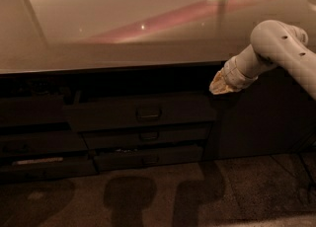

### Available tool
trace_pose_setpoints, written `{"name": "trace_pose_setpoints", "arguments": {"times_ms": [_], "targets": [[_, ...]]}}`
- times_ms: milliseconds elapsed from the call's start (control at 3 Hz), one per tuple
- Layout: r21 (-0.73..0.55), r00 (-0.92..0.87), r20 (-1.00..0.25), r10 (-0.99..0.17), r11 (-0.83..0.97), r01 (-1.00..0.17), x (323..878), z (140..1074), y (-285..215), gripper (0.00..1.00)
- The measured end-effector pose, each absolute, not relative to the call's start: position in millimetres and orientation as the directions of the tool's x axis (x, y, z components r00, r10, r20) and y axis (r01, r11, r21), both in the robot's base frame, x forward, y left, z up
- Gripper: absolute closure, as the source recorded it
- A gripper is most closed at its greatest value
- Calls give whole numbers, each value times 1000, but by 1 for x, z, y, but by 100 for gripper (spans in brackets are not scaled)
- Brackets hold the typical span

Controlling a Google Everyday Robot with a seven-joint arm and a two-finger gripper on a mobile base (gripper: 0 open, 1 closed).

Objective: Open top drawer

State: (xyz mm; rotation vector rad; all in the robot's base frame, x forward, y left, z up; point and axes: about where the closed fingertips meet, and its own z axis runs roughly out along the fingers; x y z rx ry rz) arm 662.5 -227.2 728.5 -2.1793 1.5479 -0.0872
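The top drawer (140, 112) is the widest dark front in the stack under the counter, with a small loop handle (148, 114) at its centre. Its front stands slightly forward of the two slimmer drawer fronts below. My gripper (221, 86) hangs at the end of the white arm (276, 48), to the right of and a little above the drawer's right end, just under the counter edge. It touches nothing that I can see.
A glossy countertop (123, 28) fills the upper half of the view. Two slimmer drawers (148, 136) sit under the top one. More dark fronts stand at the left (34, 142), a flat dark panel at the right (261, 117). Speckled floor (158, 196) lies below.
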Motion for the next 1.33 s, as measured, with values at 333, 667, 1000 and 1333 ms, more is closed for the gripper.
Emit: {"name": "trace_pose_setpoints", "arguments": {"times_ms": [333, 667, 1000, 1333], "targets": [[-432, 401, -171, -900, -297, -852, 657, 724, -219, 100], [-520, 473, -86, -877, -366, -772, 644, 724, -212, 100], [-558, 473, -79, -878, -354, -751, 651, 722, -207, 100], [-558, 473, -79, -878, -354, -751, 651, 722, -207, 100]]}}
